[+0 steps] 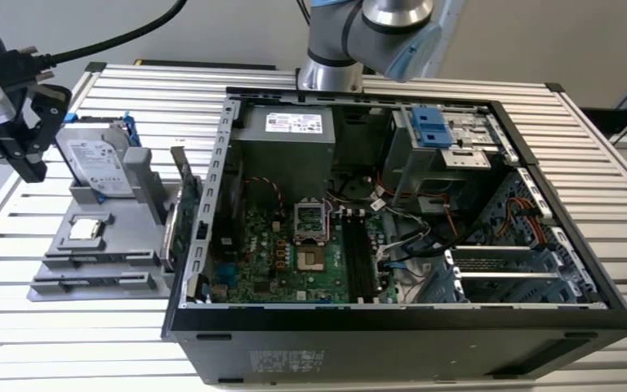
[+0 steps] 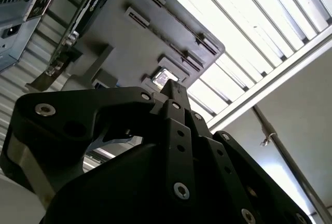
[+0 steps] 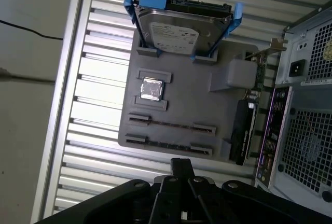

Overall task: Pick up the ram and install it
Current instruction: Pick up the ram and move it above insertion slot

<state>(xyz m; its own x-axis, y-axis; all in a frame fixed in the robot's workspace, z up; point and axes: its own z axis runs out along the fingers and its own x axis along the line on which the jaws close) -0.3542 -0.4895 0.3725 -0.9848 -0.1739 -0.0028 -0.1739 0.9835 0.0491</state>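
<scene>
The ram [image 3: 171, 124] shows as a thin dark strip standing on edge in a slot of the grey holder [image 3: 184, 99], which lies on the slatted table beside the computer case. My gripper [image 3: 181, 163] hangs above the holder's near edge, clear of the ram. Its black fingers [image 2: 174, 86] meet at the tips and hold nothing. In the exterior view my gripper [image 1: 33, 163] is at the far left, above the holder [image 1: 128, 212]. The long black memory slots [image 1: 357, 257] lie on the motherboard inside the open case.
A silver hard drive [image 3: 179, 27] in a blue frame stands at the holder's far end, with a small square chip [image 3: 152, 89] at its middle. A green expansion card [image 1: 188, 212] stands between the holder and the case wall [image 1: 221, 163]. Cables and a drive cage crowd the case's right.
</scene>
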